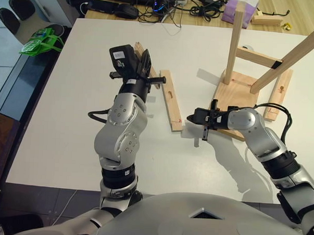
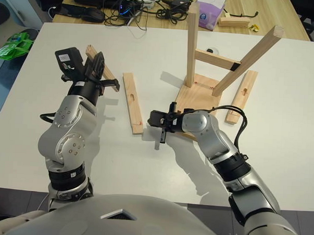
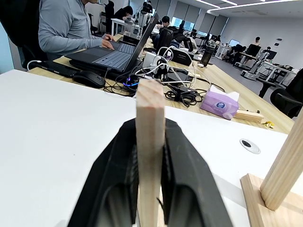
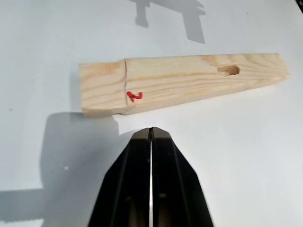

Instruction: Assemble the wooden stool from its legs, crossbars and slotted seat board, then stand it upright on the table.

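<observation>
In the head view, the seat board lies flat on the right of the white table. Two square pine legs rise from it, an upright leg and a slanting leg, joined by a crossbar. A loose leg lies flat at the centre, its long axis running away from the robot. A spare leg lies just right of the board. The left gripper clamps a wooden bar, and the right gripper hovers beside the loose leg's near end.

In the left wrist view, black fingers press both faces of the pale, smooth bar, which points away from the wrist.

In the right wrist view, the fingers are pressed together on nothing, their tips just short of the loose leg. That leg has a stepped end with a red mark, lengthwise grain and an oval slot.
</observation>
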Robot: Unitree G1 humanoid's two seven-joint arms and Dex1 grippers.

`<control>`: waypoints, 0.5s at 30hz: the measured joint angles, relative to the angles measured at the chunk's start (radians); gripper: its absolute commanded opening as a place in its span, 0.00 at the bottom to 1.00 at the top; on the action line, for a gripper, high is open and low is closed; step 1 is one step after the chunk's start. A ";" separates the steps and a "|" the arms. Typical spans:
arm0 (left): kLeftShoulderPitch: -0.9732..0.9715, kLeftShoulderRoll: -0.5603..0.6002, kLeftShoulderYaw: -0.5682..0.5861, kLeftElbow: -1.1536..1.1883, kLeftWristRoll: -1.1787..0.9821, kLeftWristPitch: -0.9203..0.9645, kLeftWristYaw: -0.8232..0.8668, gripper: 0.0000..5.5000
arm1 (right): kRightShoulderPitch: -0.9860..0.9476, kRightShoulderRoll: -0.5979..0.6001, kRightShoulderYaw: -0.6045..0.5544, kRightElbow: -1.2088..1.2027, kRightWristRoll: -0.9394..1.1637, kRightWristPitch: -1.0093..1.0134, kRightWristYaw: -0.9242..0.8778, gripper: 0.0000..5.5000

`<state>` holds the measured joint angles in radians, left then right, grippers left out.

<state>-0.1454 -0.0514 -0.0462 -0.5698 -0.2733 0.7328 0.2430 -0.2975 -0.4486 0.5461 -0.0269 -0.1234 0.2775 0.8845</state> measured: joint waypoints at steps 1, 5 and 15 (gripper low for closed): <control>-0.004 0.000 -0.001 0.000 0.006 -0.001 0.000 0.07 | -0.009 0.051 0.002 0.035 0.017 0.007 -0.002 0.00; -0.013 0.000 0.015 0.005 0.024 -0.008 -0.004 0.07 | -0.053 0.212 0.017 0.159 0.027 0.008 -0.065 0.00; 0.011 0.001 -0.035 0.082 0.002 -0.155 -0.151 0.07 | 0.047 0.078 -0.139 -0.028 0.096 0.095 -0.049 0.00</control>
<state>-0.1345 -0.0500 -0.0816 -0.4883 -0.2711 0.5782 0.0923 -0.2509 -0.3705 0.4068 -0.0544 -0.0272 0.3720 0.8357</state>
